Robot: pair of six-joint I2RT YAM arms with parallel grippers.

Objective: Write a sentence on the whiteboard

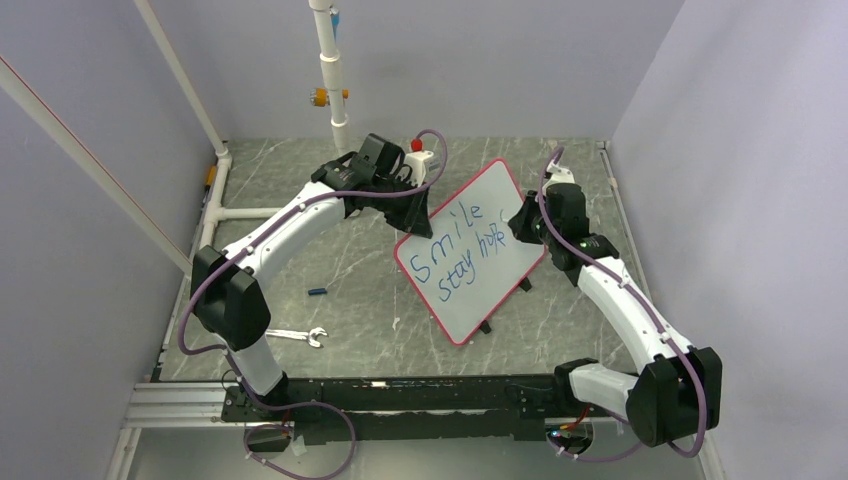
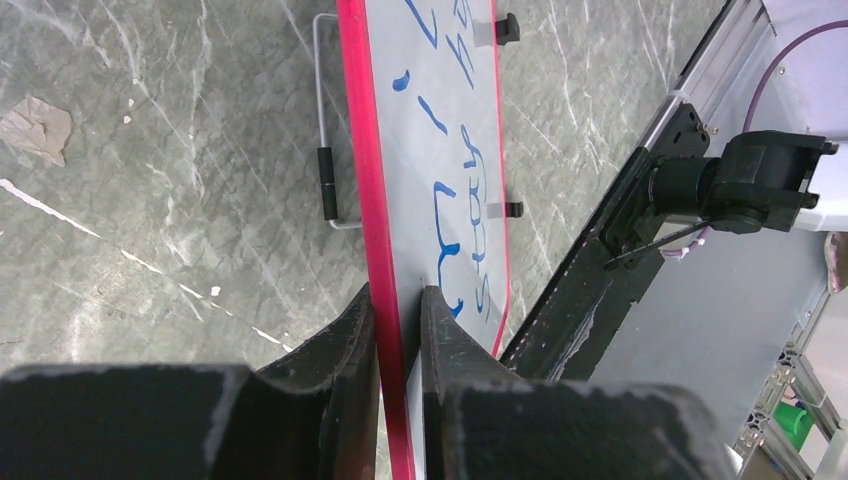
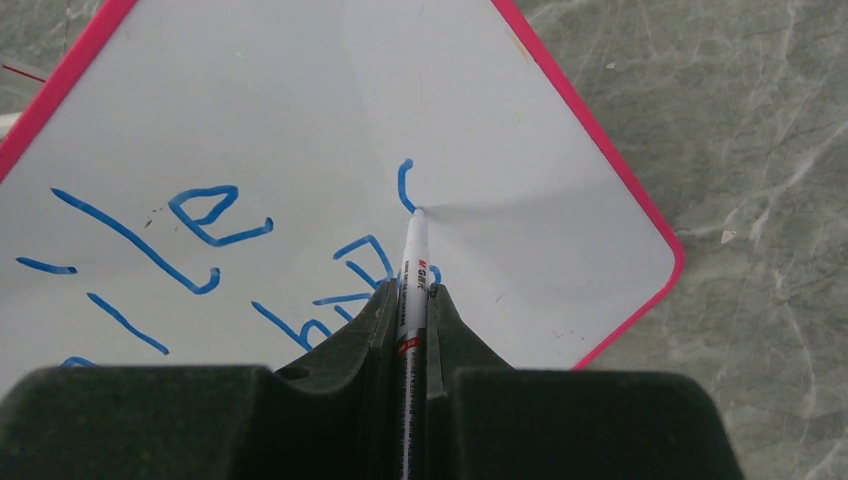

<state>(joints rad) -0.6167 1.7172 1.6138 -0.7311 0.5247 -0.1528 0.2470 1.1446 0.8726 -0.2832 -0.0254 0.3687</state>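
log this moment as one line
left fingers: shut on whiteboard rim | right fingers: shut on marker, tip touching board | sentence: two blue lines

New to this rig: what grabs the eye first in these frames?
The red-rimmed whiteboard sits diagonal at mid-table, with two lines of blue handwriting across it. The left gripper clamps the board's far-left edge, while the right gripper holds a marker with its tip on the board at the end of a blue stroke. A small wrench lies near the left arm's base.
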